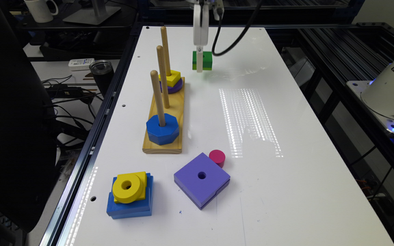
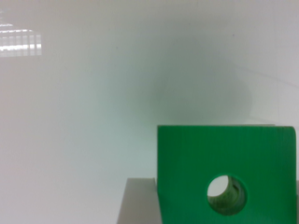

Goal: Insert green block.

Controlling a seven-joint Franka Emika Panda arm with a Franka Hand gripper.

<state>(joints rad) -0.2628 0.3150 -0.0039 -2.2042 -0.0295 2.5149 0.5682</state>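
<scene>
The green block [image 1: 202, 60] is pinched by the end effector [image 1: 199, 66] and held above the bench [image 1: 251, 191] near its far edge, beside the pegs [image 1: 162, 75]; if the hole is lined up badly, a peg could be bumped, or the block dropped.

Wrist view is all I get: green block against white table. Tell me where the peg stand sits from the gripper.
Observer: The wooden stand lies toward the exterior view's left of the gripper, which holds the green block.
Operator: Report which pegs are taken.
Observer: The peg nearest the exterior camera carries a blue octagon; the farthest peg carries a yellow block over a purple piece.
Operator: Give me the middle one.
Observer: The middle peg is bare.
</scene>
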